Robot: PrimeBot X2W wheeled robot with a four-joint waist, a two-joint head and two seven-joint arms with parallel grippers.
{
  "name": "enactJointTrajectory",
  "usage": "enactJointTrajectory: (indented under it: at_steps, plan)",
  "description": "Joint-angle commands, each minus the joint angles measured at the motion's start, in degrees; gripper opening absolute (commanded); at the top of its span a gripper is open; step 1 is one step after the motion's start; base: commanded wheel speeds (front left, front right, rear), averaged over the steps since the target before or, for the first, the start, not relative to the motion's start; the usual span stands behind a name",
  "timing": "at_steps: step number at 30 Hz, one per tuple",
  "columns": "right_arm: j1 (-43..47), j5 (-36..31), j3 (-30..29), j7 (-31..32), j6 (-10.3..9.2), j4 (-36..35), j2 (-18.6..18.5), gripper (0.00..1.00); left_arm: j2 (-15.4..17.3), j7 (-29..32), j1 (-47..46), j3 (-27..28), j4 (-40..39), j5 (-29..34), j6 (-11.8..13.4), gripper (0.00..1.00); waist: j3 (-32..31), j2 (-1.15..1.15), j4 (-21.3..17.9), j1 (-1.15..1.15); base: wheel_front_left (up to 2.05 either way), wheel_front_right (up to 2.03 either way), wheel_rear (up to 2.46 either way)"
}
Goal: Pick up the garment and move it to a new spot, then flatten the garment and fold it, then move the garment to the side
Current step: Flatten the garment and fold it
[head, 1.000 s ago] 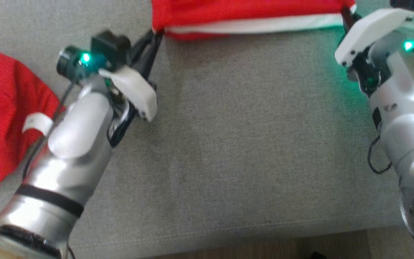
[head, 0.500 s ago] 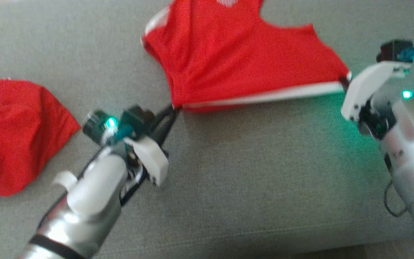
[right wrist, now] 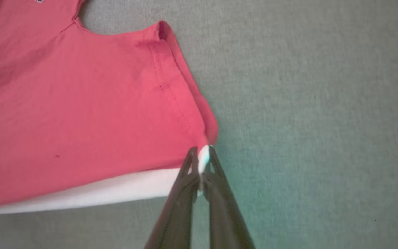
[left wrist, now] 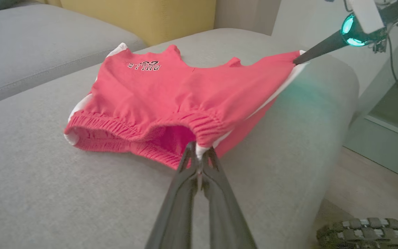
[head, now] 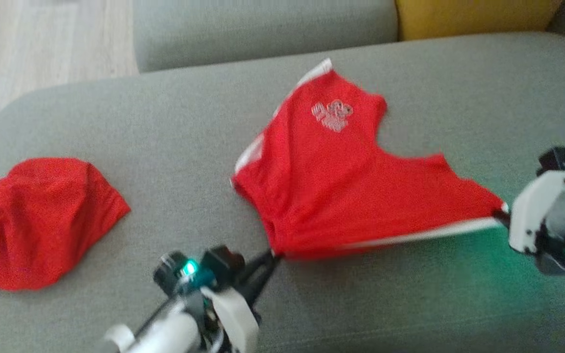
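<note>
- My left gripper [head: 271, 256] is clamped on the shorts [head: 341, 186] at a waistband corner; the right gripper [head: 500, 214] pinches a leg-hem corner.
- The shorts lie mid-cushion [head: 115, 113], reaching toward its back edge — stretched lengthwise between both jaws.

The garment [head: 341, 196] is bright red with a white side stripe [head: 424, 234] and a pale printed emblem [head: 332, 114]. The sofa [head: 165, 147] is plain grey. The cloth [head: 37, 220] near its left edge is plain red. The cushion [head: 474, 17] at its back is mustard yellow, and the floor [head: 42, 39] is pale wood.
</note>
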Motion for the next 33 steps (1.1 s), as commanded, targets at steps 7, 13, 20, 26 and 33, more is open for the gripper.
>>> enactJointTrajectory:
  at_steps: [7,13,20,26,33]
  plan:
    - [9.6,1.3,-6.4,10.4,0.37,-14.0,-7.3,0.0,3.1,4.7,5.2,-0.3,-13.1,-0.9,3.4,0.0,-2.7,0.0,0.3,0.01,0.0,0.0,0.0]
    - [13.6,-1.5,-15.2,16.6,0.37,-24.3,-6.8,0.0,3.3,6.0,6.3,0.1,-17.4,-1.8,5.1,0.0,-2.1,0.0,1.2,0.01,0.0,0.0,0.0]
    - [12.7,-7.0,-22.7,21.9,0.37,-32.8,-2.7,0.0,2.6,6.1,3.6,2.0,-18.5,-2.3,6.0,0.0,0.9,0.0,3.4,0.01,0.0,0.0,0.0]
    - [6.9,-12.4,-26.3,26.7,0.37,-37.3,1.1,0.0,1.3,5.8,0.1,2.7,-17.4,-2.6,5.5,0.0,5.0,0.0,6.8,0.01,0.0,0.0,0.0]
    - [-4.7,-19.1,-26.5,28.6,0.37,-34.2,3.1,0.0,-1.6,4.8,-5.5,2.9,-14.3,-2.7,3.8,0.0,11.0,0.0,12.1,0.01,0.0,0.0,0.0]
